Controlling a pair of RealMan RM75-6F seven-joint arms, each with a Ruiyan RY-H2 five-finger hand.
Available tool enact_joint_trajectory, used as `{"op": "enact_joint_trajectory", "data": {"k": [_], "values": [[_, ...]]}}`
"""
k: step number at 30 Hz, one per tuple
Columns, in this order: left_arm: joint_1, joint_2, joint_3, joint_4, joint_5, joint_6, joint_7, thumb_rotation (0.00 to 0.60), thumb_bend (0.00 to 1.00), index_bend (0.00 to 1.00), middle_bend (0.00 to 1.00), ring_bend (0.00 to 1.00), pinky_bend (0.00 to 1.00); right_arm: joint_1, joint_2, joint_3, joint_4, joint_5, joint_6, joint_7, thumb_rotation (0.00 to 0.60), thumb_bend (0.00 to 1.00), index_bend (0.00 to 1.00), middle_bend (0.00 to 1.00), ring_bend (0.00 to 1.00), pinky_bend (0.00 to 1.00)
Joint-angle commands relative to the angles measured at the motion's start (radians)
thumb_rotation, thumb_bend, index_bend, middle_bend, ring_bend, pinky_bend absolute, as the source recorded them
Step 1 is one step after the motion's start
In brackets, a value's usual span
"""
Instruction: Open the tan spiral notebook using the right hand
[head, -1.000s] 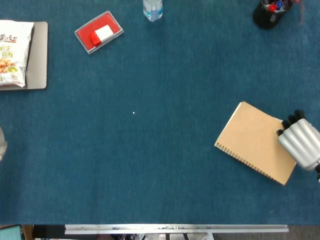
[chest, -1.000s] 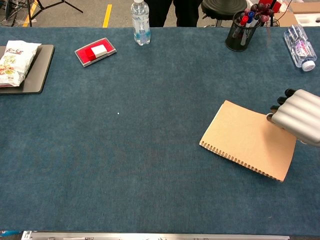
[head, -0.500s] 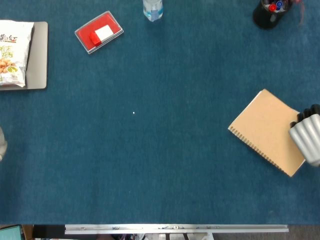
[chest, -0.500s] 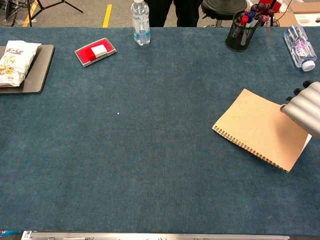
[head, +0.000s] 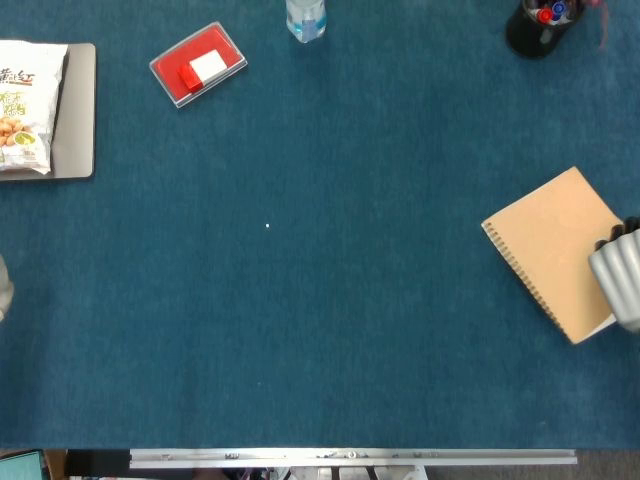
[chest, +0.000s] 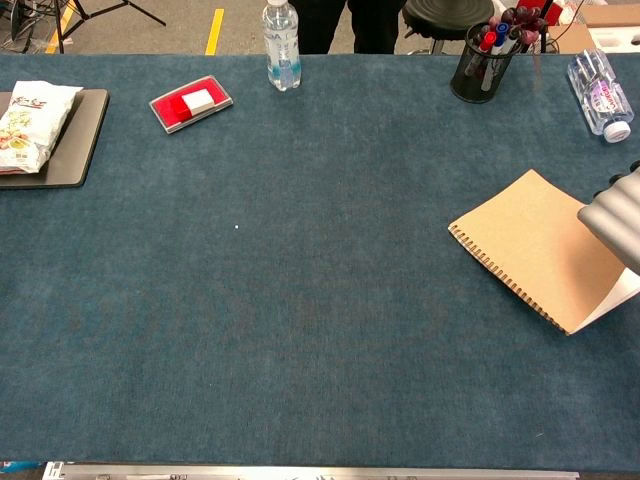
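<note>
The tan spiral notebook (head: 550, 250) (chest: 535, 245) lies at the table's right side, its spiral binding along the lower-left edge. My right hand (head: 620, 280) (chest: 618, 215) is at the frame's right edge, fingers curled over the cover's right edge and gripping it. In the chest view a white page shows under the lifted cover at the near right corner. A grey sliver of my left hand (head: 4, 285) shows at the head view's left edge; its fingers are hidden.
A red box (head: 198, 64) and an upright water bottle (head: 305, 18) stand at the back. A black pen holder (chest: 485, 60) and a lying bottle (chest: 598, 95) are back right. A snack bag (head: 22, 105) rests on a grey tray (head: 78, 110) far left.
The notebook has slid to the right and turned clockwise along with my right hand. Its near right corner now shows a white page under the cover.
</note>
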Motion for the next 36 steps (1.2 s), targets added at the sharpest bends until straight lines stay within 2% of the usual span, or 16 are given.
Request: {"op": "enact_joint_trajectory", "data": {"k": [1, 7, 9, 14, 17, 19, 21, 27, 36], "values": [[0.0, 0.0, 0.0, 0.0, -0.001, -0.001, -0.002, 0.6, 0.3, 0.66, 0.61, 0.57, 0.72, 0.008, 0.012, -0.017, -0.01, -0.023, -0.007, 0.029, 0.6, 0.45, 0.6, 0.54, 0.42, 0.4], [-0.002, -0.002, 0.001, 0.003, -0.003, -0.006, -0.002, 0.6, 0.3, 0.66, 0.61, 0.57, 0.72, 0.012, 0.018, -0.029, -0.032, -0.011, 0.005, 0.017, 0.6, 0.44, 0.59, 0.51, 0.4, 0.4], [-0.003, -0.003, 0.001, 0.004, -0.002, -0.008, -0.001, 0.6, 0.3, 0.66, 0.61, 0.57, 0.72, 0.015, 0.02, -0.03, -0.037, -0.001, 0.008, 0.011, 0.6, 0.43, 0.55, 0.48, 0.39, 0.4], [-0.002, -0.003, 0.001, 0.003, -0.002, -0.006, -0.003, 0.6, 0.3, 0.66, 0.61, 0.57, 0.72, 0.022, 0.026, -0.039, -0.05, 0.021, 0.011, 0.002, 0.6, 0.36, 0.32, 0.39, 0.35, 0.4], [-0.002, -0.003, 0.0, 0.004, -0.003, -0.005, -0.004, 0.6, 0.3, 0.66, 0.61, 0.57, 0.72, 0.028, 0.032, -0.048, -0.062, 0.027, 0.006, 0.006, 0.6, 0.19, 0.1, 0.3, 0.32, 0.4], [-0.002, -0.003, 0.001, 0.004, -0.003, -0.006, -0.002, 0.6, 0.3, 0.66, 0.61, 0.57, 0.72, 0.032, 0.036, -0.053, -0.068, 0.026, 0.001, 0.013, 0.6, 0.08, 0.02, 0.24, 0.3, 0.4], [-0.002, -0.003, 0.001, 0.004, -0.002, -0.006, -0.002, 0.6, 0.3, 0.66, 0.61, 0.57, 0.72, 0.036, 0.041, -0.059, -0.074, 0.022, -0.003, 0.024, 0.6, 0.01, 0.0, 0.18, 0.28, 0.4], [-0.002, -0.002, 0.001, 0.003, -0.002, -0.006, -0.003, 0.6, 0.3, 0.66, 0.61, 0.57, 0.72, 0.044, 0.055, -0.077, -0.081, -0.006, -0.017, 0.066, 0.6, 0.0, 0.0, 0.04, 0.21, 0.4], [-0.003, -0.003, 0.001, 0.005, -0.006, -0.009, -0.003, 0.6, 0.3, 0.66, 0.61, 0.57, 0.72, 0.044, 0.073, -0.09, -0.115, -0.009, 0.01, 0.048, 0.6, 0.0, 0.0, 0.04, 0.18, 0.4]]}}
